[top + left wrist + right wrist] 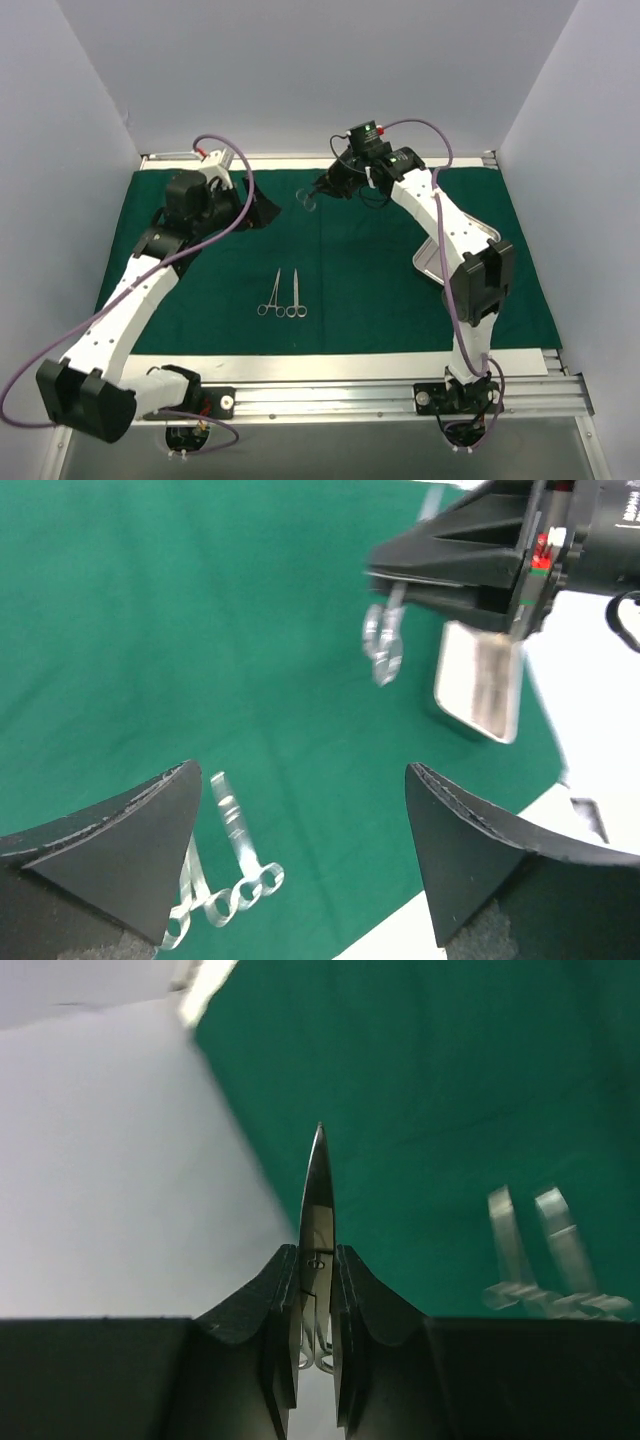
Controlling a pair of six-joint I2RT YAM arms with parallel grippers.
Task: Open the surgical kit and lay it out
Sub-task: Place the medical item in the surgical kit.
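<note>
The dark green drape (380, 300) lies spread flat over the table. Two silver ring-handled instruments (283, 296) lie side by side on its middle; they also show in the left wrist view (225, 880) and, blurred, in the right wrist view (545, 1260). My right gripper (325, 188) is at the far middle, shut on a third pair of scissors (318, 1205), whose rings hang below it (307, 201). The steel tray (430, 262) sits on the right, partly hidden under the right arm. My left gripper (262, 210) is open and empty, left of the right gripper.
White walls close in the back and both sides. A bare white strip of table (340, 365) runs along the drape's near edge. In the left wrist view the right gripper (470, 555) holds the hanging scissors (383, 645) beside the tray (480, 680).
</note>
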